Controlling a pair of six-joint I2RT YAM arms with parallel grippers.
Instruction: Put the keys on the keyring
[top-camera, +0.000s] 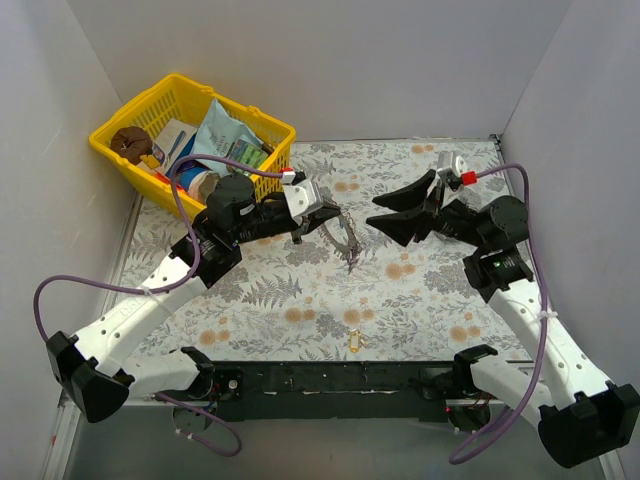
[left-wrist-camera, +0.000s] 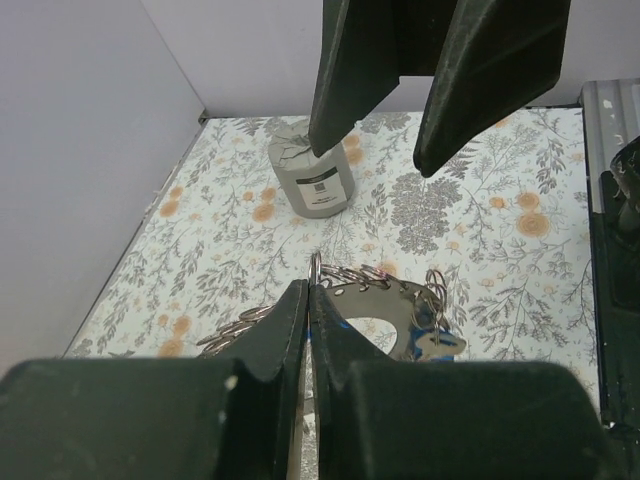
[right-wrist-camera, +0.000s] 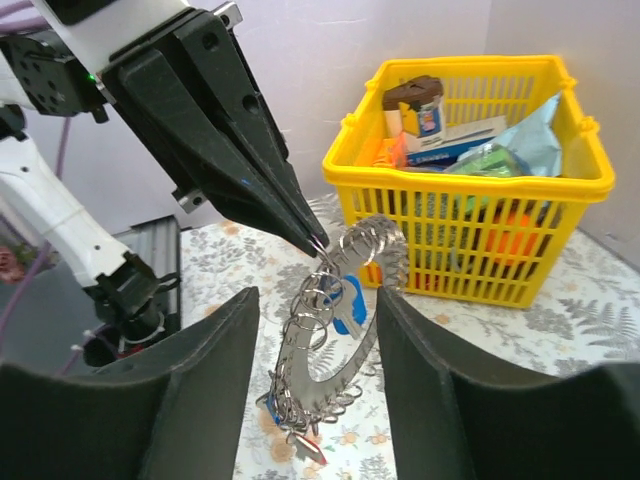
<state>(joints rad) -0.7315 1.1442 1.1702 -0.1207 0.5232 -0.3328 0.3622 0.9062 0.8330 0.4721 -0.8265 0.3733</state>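
The keyring (right-wrist-camera: 322, 372), a flat silvery ring rimmed with small wire loops, hangs above the table. My left gripper (left-wrist-camera: 309, 286) is shut on one loop at its top edge. A blue key (right-wrist-camera: 349, 301) and a red key (right-wrist-camera: 312, 452) dangle from the keyring. My right gripper (right-wrist-camera: 315, 297) is open, its fingers (right-wrist-camera: 205, 380) pointing at the keyring from just short of it, without touching it. From above, the left gripper (top-camera: 338, 214) and right gripper (top-camera: 371, 212) face each other over mid-table, the keyring (top-camera: 347, 243) between them. A yellow key (top-camera: 352, 343) lies loose near the front edge.
A yellow basket (top-camera: 283, 131) full of packets sits at the back left corner. A grey metal cylinder (left-wrist-camera: 312, 178) stands on the patterned cloth at the back right. White walls close in on the table's left, back and right sides.
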